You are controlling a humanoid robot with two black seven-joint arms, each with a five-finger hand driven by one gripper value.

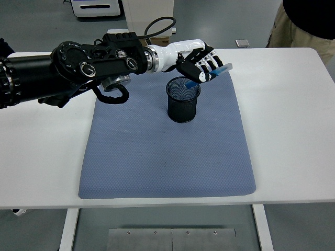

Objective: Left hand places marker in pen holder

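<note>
A black mesh pen holder (pixel 183 99) stands upright on the far half of a blue-grey mat (pixel 167 141). My left hand (pixel 200 65) hovers just above and behind the holder's rim, its fingers curled around a blue marker (pixel 213 73). The marker is tilted, its lower end pointing down at the holder's mouth and its upper end sticking out to the right past the fingers. The black left arm reaches in from the left edge across the back of the table. No right arm shows.
The white table (pixel 293 115) extends around the mat on all sides. A person (pixel 303 23) stands at the top right behind the table. A small grey item (pixel 242 43) lies on the floor beyond the far edge.
</note>
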